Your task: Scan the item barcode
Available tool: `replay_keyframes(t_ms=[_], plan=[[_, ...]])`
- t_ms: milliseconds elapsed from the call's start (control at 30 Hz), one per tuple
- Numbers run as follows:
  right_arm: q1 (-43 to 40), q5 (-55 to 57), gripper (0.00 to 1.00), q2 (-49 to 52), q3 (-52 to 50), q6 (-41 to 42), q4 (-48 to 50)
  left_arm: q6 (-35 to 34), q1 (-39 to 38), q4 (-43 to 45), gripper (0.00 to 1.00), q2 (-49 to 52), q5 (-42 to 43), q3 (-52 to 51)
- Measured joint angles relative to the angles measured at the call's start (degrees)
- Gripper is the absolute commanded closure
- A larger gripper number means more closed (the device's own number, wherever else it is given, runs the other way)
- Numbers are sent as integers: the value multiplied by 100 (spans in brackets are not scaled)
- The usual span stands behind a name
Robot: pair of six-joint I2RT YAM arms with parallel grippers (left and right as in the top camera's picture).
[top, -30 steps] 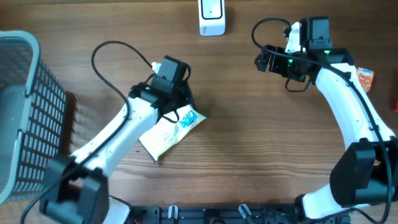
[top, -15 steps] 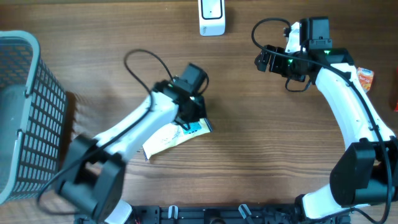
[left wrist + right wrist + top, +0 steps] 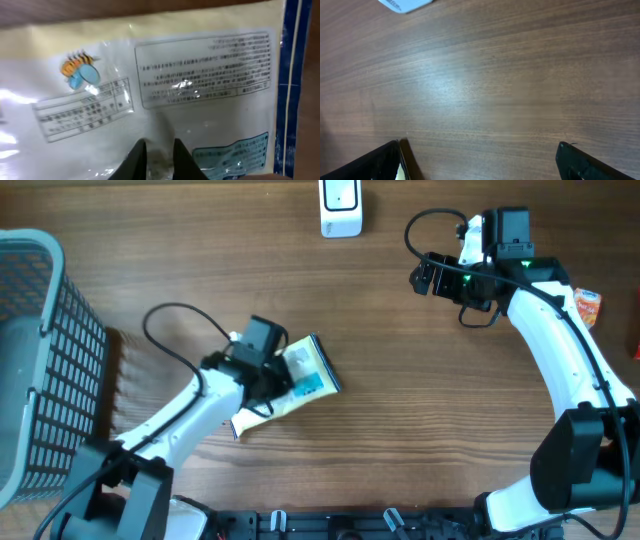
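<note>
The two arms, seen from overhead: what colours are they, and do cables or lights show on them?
Both have white links and black joints. A black cable loops above the left arm and another beside the right arm, which shows small green lights. The left pincer and right pincer have black fingers.

Even, soft light falls on the brown wooden table (image 3: 400,410), while white glare streaks the glossy cream plastic packet (image 3: 210,125) toward nine o'clock, its print blurred.
</note>
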Motion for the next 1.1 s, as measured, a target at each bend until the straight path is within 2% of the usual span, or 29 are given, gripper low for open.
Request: replay_keyframes(t_ms=[67, 200, 300, 400, 500, 567, 600, 633, 667, 767, 900, 1000, 1100], plan=[[0, 0, 0, 0, 0, 0, 2, -13, -321, -74, 91, -2, 232, -87], [0, 0, 0, 0, 0, 0, 4, -35, -570, -37, 91, -2, 592, -85], [0, 0, 0, 0, 0, 0, 2, -39, -632, 828, 88, -2, 1631, -35], [0, 0, 0, 0, 0, 0, 4, -55, -925, 1261, 96, 0, 2065, -15], [0, 0, 0, 0, 0, 0, 7, -59, -776, 603, 96, -22, 1910, 109], [0, 0, 0, 0, 0, 0, 4, -13, -149, -719, 94, -229, 1451, 570], [0, 0, 0, 0, 0, 0, 0, 59, 111, -1429, 77, -385, 1141, 903], [0, 2, 0, 0, 0, 0, 4, 109, 321, -2114, 29, -566, 765, 1231], [0, 4, 0, 0, 0, 0, 4, 164, 566, -2629, 0, -914, 243, 1624], [0, 7, 0, 0, 0, -2, 4, 166, 688, -3300, 0, -1565, -1043, 1904], [0, 7, 0, 0, 0, 0, 4, -514, 951, -3657, 0, -1661, -2308, 1908], [0, 11, 0, 0, -2, 125, 103, -737, 960, -3657, 0, -1655, -2564, 1908], [0, 2, 0, 0, 0, 820, 306, -811, 960, -3600, 0, -1655, -2398, 1908]])
